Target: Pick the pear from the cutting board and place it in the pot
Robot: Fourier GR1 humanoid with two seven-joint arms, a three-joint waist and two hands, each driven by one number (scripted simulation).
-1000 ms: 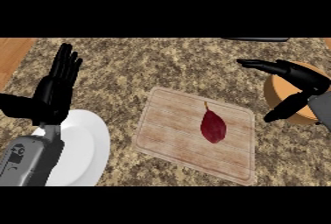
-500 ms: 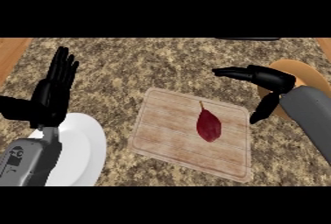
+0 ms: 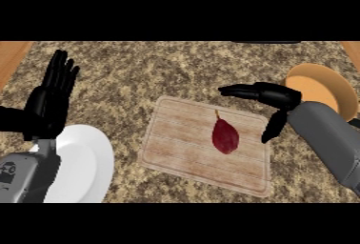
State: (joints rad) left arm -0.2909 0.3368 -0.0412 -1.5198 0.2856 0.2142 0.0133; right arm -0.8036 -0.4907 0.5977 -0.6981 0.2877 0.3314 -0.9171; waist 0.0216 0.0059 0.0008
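While the dark red pear [image 3: 225, 136] lies flat near the middle of the wooden cutting board [image 3: 175, 143], the right hand [image 3: 275, 96] hangs over the board's far right corner, close to the pear but not touching it. Its fingers are open and spread and hold nothing. The orange pot [image 3: 327, 87] sits to the right, partly hidden by the grey arm. The left hand [image 3: 49, 102] rests open, fingers up, at the left, over a white plate [image 3: 88, 162] on the speckled counter [image 3: 141, 71].

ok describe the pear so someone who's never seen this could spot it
Start at the pale wooden cutting board in the middle of the speckled counter. The pear lies on its right half, beside the right hand: a dark red teardrop with a thin stem, the only thing on the board.
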